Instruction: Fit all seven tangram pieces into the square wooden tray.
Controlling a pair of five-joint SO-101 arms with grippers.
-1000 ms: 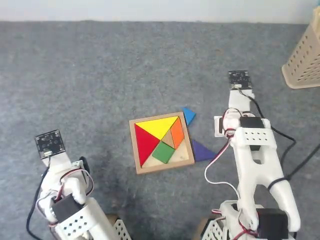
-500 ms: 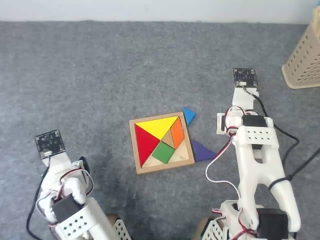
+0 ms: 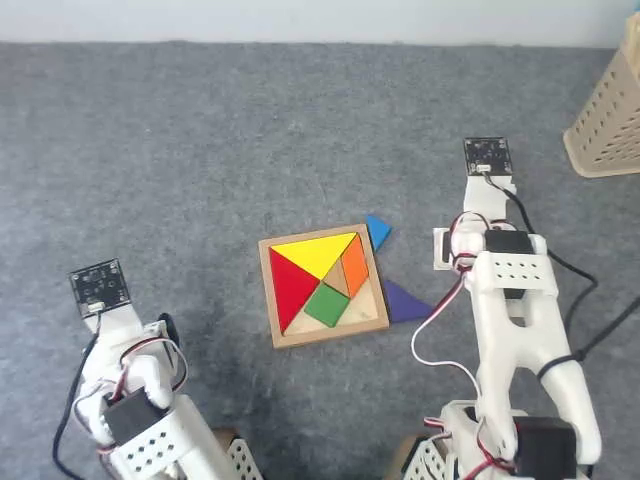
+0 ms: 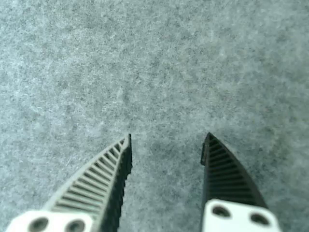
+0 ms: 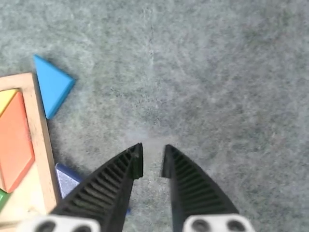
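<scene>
The right arm (image 3: 510,300) stretched forward over the grey carpet (image 3: 200,150), just beside the square wooden tray (image 3: 330,337), while the left arm (image 3: 130,400) sat folded back, well apart from it. The tray lay slightly skewed between the arms, with yellow (image 3: 318,252), red (image 3: 288,285), orange (image 3: 355,265), green (image 3: 326,304) and brown (image 3: 338,279) pieces seated inside. A blue triangle (image 3: 377,232) lay outside at its far right corner, and a purple triangle (image 3: 403,302) lay along its right edge, tip pointing away toward the right arm. The right gripper (image 5: 152,155) hung over bare carpet, jaws a narrow slit apart, gripping nothing. The left gripper (image 4: 166,144) was spread wide over carpet, also empty.
</scene>
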